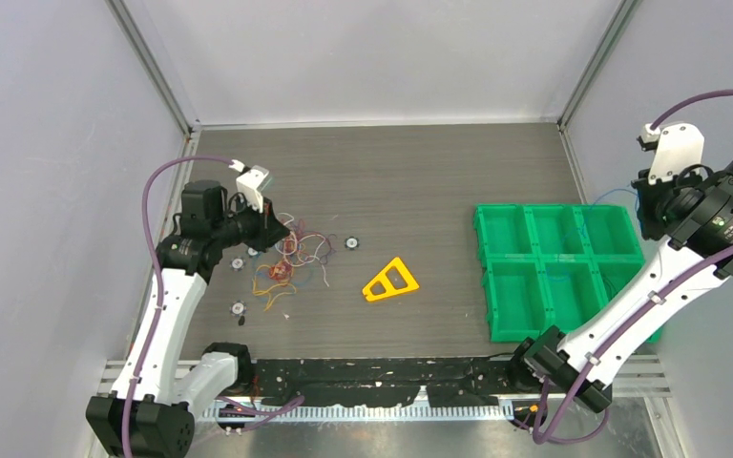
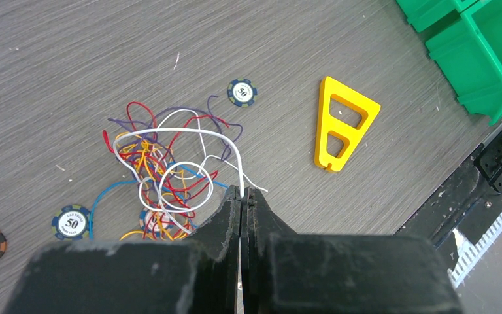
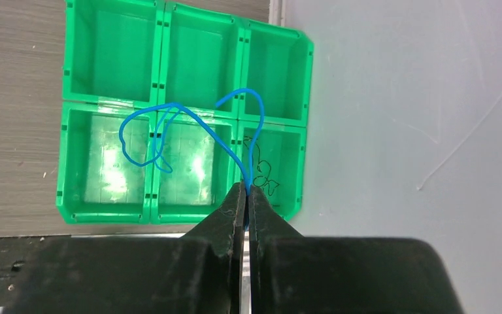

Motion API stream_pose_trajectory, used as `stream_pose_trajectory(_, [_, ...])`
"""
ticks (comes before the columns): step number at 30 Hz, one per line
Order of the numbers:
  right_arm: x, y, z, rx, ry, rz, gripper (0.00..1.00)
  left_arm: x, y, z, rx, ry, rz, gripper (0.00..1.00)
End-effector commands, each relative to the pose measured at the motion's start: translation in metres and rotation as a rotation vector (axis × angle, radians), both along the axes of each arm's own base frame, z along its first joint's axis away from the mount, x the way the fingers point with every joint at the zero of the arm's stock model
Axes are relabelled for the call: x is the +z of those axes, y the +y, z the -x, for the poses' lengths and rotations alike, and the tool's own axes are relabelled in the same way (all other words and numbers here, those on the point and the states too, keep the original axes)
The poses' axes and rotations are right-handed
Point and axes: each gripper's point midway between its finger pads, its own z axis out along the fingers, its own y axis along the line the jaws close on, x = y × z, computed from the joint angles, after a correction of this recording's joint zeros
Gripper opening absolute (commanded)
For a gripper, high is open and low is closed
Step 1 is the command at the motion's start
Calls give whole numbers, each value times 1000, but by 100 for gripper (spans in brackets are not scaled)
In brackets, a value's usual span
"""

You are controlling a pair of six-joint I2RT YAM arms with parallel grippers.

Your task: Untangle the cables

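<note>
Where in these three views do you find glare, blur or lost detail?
Right wrist: white glare on the floors of the green bin, jaws soft; left wrist: even light, cables sharp, jaws blurred; top external: cables merge into a faint scribble.

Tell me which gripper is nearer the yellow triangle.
Left. The left gripper sits at the cables just beside the yellow triangle; the right gripper hangs over the green bins, farther off.
</note>
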Motion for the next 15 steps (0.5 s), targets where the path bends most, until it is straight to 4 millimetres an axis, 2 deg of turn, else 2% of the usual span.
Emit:
stream_pose_trajectory(1, [14,-6,-3,3,-37,27,5,10,-1,-8,-10,-60,-9,0])
stream_pose_trajectory(4, [8,-9,0,-3,-14,39,5,9,0,-9,-10,-63,-16,0])
stream_pose_trajectory(7, [-8,-15,4,-18,28,25,5,9,0,-11,-12,-62,-15,0])
stream_pose_trajectory(9, [-21,-22,5,-32,56,13,5,9,-1,-11,-14,-59,-13,0])
stream_pose_trajectory(10, [-35,-27,6,-41,83,-5,5,10,-1,-12,-14,-58,-10,0])
stream_pose_trajectory(11, [-36,-32,4,-48,71,17,5,10,-2,-12,-15,-56,-8,0])
stream_pose_trajectory(12, [-53,-37,5,-56,103,-1,5,11,-2,-12,-16,-56,-6,0])
stream_pose_trajectory(13, [-54,-42,3,-54,93,27,5,12,-2,-13,-16,-59,-4,0])
stream_pose_trajectory(14, [-72,-43,4,-49,125,0,5,13,-2,-12,-16,-58,-4,0])
stream_pose_trajectory(15, [-76,-44,3,-34,127,15,5,13,-2,-12,-16,-58,-5,0])
